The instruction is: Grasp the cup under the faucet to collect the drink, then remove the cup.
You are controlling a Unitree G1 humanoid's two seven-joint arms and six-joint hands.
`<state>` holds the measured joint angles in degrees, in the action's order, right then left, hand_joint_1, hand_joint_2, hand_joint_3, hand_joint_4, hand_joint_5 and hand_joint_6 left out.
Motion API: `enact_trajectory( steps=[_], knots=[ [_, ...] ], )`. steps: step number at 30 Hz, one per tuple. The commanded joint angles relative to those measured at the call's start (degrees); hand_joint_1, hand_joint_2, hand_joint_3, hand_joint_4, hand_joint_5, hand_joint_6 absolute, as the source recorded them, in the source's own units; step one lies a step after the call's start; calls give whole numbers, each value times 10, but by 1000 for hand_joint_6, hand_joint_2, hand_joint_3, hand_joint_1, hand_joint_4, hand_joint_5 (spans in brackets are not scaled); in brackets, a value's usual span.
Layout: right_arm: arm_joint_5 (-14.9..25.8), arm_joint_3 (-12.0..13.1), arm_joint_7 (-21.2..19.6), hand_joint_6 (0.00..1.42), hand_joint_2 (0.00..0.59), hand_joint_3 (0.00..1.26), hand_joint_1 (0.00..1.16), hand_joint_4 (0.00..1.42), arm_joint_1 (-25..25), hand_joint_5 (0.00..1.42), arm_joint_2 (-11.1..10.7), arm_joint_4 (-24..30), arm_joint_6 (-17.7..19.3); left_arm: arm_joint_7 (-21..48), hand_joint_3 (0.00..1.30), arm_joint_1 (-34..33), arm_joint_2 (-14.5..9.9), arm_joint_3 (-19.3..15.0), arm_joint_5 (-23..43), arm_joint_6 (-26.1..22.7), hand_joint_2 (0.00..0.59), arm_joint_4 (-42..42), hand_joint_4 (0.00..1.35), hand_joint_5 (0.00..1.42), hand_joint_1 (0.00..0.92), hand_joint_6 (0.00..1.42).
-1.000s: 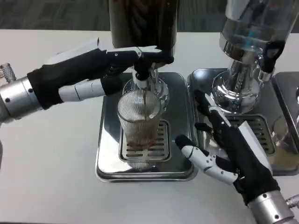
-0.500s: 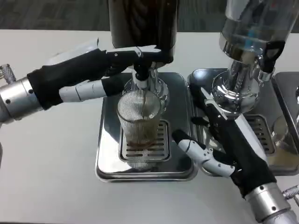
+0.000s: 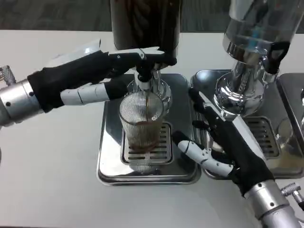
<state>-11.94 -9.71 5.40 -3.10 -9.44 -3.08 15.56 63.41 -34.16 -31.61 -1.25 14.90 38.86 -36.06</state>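
Since a second ago the right hand (image 3: 228,145) has drifted leftward toward the ribbed glass cup (image 3: 141,126), fingers spread, holding nothing, not touching it. White tabletop (image 3: 52,156) runs back to dark carpeted floor (image 3: 52,14). Two dispensers stand on steel drip trays (image 3: 110,161) near its far edge. That cup sits on the left tray's grate under the faucet (image 3: 144,78), brown drink collecting. Left hand (image 3: 90,71) presses the faucet lever (image 3: 156,56), fingers open.
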Motion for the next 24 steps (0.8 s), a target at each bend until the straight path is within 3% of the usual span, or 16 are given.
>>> enact_trajectory(
  steps=[1, 24],
  knots=[
    [-2, -2, -1, 178, 230, 54, 533, 29, 18, 39, 4, -23, 0, 6, 195, 14, -4, 10, -13, 0, 69, 9, 66, 62, 0, 73],
    [-1, -13, -1, 178, 230, 54, 532, 22, 65, 39, 22, -85, 12, -7, 195, 31, -18, 9, -9, -13, 70, 52, 65, 62, 0, 64]
  ],
)
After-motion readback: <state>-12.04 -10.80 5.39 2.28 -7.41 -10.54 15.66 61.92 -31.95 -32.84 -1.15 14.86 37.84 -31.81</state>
